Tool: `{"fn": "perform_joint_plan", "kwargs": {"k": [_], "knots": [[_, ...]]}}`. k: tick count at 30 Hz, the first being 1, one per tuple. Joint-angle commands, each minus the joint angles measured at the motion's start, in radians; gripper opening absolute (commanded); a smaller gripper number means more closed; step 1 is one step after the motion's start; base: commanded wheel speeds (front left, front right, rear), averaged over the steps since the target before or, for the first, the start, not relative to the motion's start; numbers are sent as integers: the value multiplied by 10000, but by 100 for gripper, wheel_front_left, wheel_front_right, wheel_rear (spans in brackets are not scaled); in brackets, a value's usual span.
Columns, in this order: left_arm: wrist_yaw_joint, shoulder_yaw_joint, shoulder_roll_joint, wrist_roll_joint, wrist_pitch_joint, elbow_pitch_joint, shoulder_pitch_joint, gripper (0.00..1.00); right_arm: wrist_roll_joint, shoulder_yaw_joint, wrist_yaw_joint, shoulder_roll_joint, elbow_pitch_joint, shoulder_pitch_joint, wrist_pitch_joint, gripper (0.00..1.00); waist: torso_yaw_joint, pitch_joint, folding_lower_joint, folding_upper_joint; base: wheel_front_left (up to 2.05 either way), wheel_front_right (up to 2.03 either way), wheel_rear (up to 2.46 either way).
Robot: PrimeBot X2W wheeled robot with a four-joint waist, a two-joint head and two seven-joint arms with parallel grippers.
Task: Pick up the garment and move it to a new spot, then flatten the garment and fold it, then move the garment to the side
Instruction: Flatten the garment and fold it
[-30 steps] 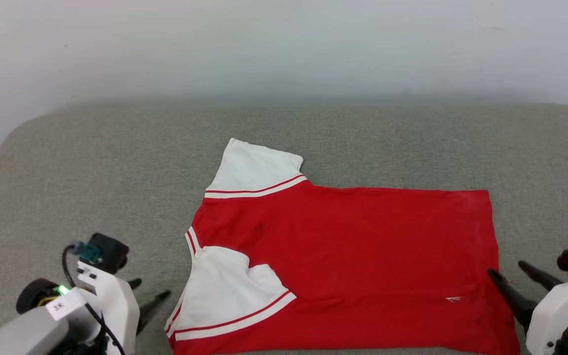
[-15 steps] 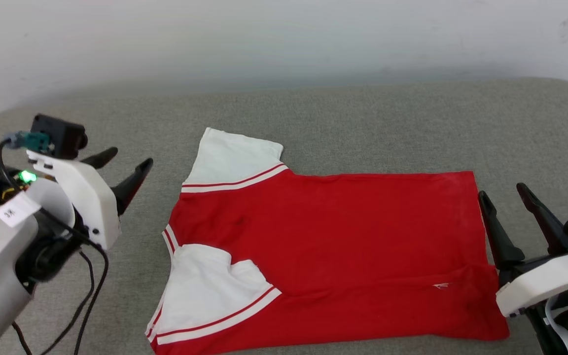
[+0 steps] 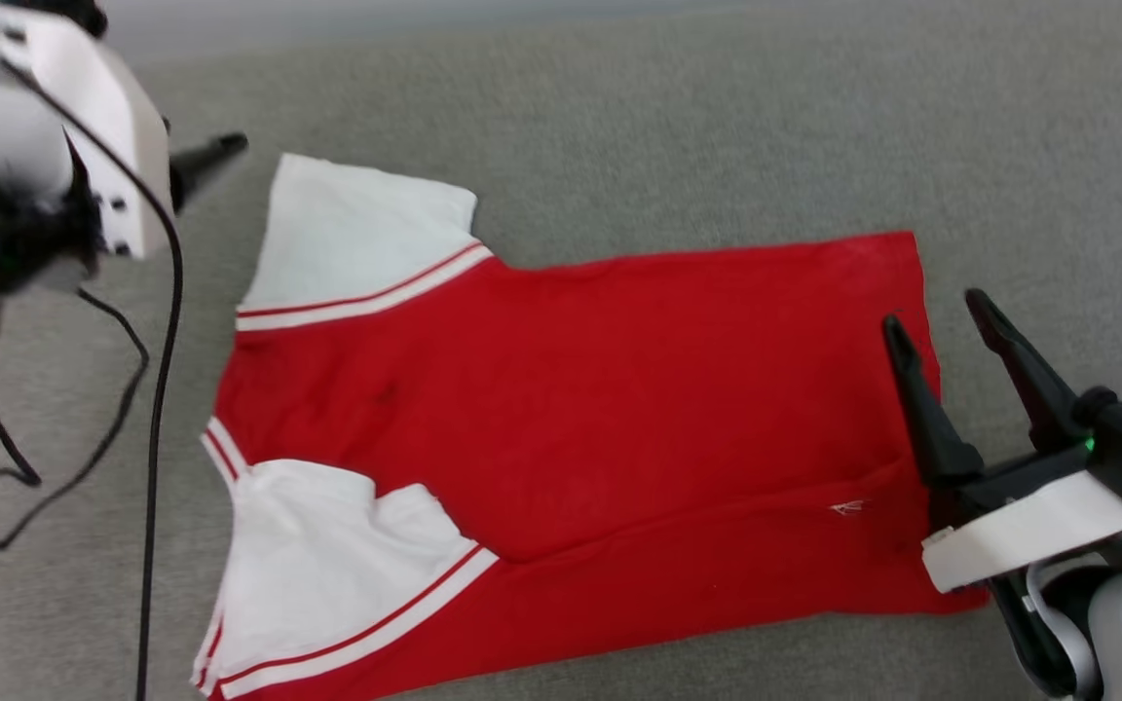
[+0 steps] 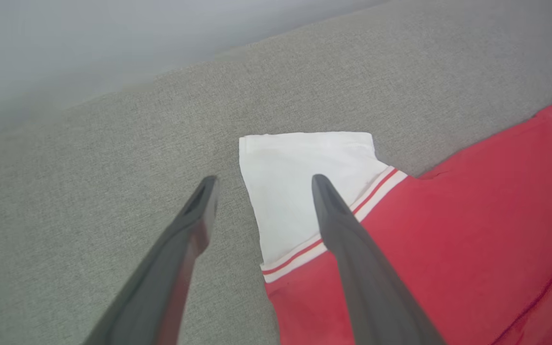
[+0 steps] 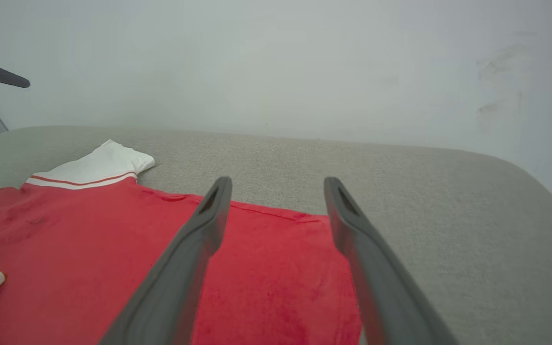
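**Fold half made; both pincers wide at the shirt's far edge**

The red T-shirt with white short sleeves and red-and-white striped trim [image 3: 571, 409] lay spread across the middle of the grey cloth-covered desk [image 3: 717, 127], collar end to the robot's left and hem [image 3: 912, 282] to its right. No lettering showed on the upper face. The near sleeve [image 3: 327, 555] lay turned in over the red body, and a crease ran along the near long side past the small white logo [image 3: 846, 506], so that side looked already folded in. The far sleeve [image 3: 356, 234] lay flat and open on the desk.

The left pincer [image 4: 264, 178] stood wide and empty, one finger over bare desk and the other over the far sleeve, straddling its outer edge. The right pincer [image 3: 933, 312] was equally wide and empty, straddling the hem near its far corner. Neither touched the cloth. A black cable [image 3: 157, 389] hung from the left arm down toward the desk beside the collar.

By this lie, the folding step was in hand, with the far half left to do. The next move would call for both pincers to drop onto their edges, pinch sleeve and hem corner together, and carry the far side evenly toward the near one, keeping the cloth taut so that it does not bunch.
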Motion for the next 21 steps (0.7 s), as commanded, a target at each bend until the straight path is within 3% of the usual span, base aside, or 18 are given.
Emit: {"fn": "perform_joint_plan", "kwargs": {"k": [1, 11, 21], "knots": [[23, -89, -122, -30, 371, 234, -263, 100, -55, 96, -9, 45, -104, -259, 2, 100, -407, 754, -1, 0, 0, 0, 0], [317, -438, -283, 336, 2561, 1186, -2254, 100, -89, 440, -9, -69, -428, -1041, -130, 100, -882, 2237, -1, 0, 0, 0, 0], [58, -1053, -466, 725, 3035, 1754, -2030, 100, -148, 580, -9, 34, -262, -1473, -337, 100, -984, 2708, -1, 0, 0, 0, 0]]}}
